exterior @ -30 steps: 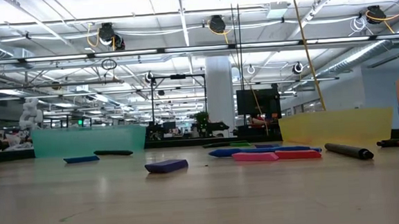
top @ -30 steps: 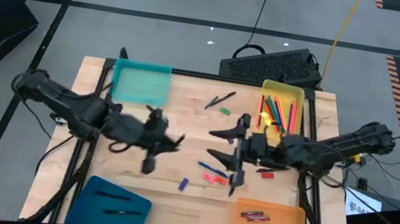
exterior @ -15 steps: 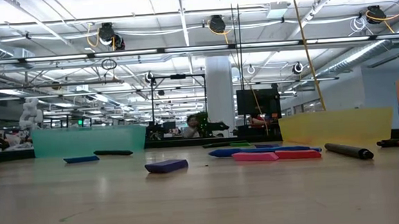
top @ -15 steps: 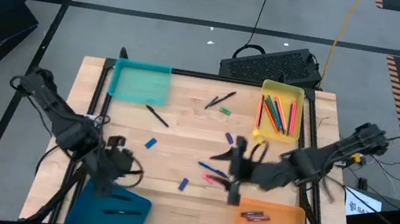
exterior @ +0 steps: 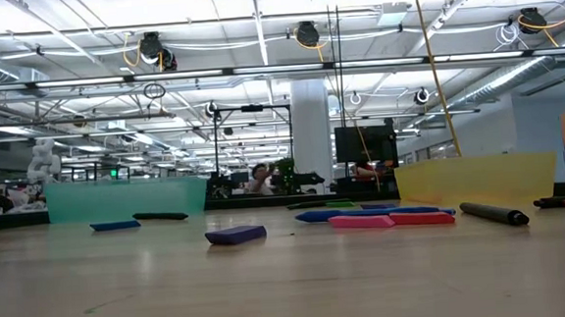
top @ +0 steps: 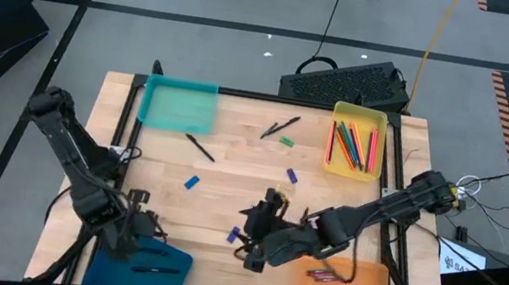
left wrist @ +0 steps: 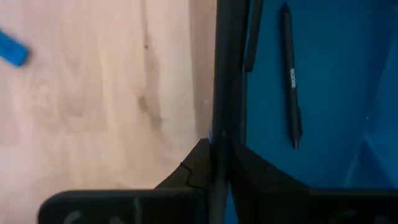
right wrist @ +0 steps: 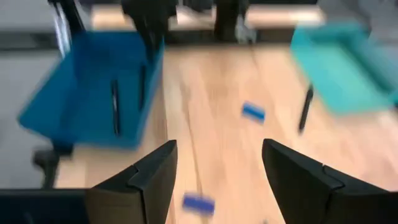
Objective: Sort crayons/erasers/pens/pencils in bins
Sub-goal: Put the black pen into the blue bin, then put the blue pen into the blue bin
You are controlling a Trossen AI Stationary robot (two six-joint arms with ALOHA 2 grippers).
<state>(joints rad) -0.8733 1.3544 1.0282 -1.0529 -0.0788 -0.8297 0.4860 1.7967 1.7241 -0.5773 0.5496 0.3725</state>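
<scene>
Around your work area: table, floor gear and the room behind.
You have a light wooden table (top: pixel 229 174), a black keyboard-like unit (top: pixel 346 82) on the grey floor behind it, a yellow cable (top: pixel 440 34) trailing there, and a person (exterior: pixel 260 179) far back in the room.

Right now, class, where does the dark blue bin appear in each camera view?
High view: dark blue bin, bottom-left corner of the table.
Low view: not in it.
Left wrist view: fills the right half.
Right wrist view: upper left.
Shared landmark: the black pen lying inside it.
</scene>
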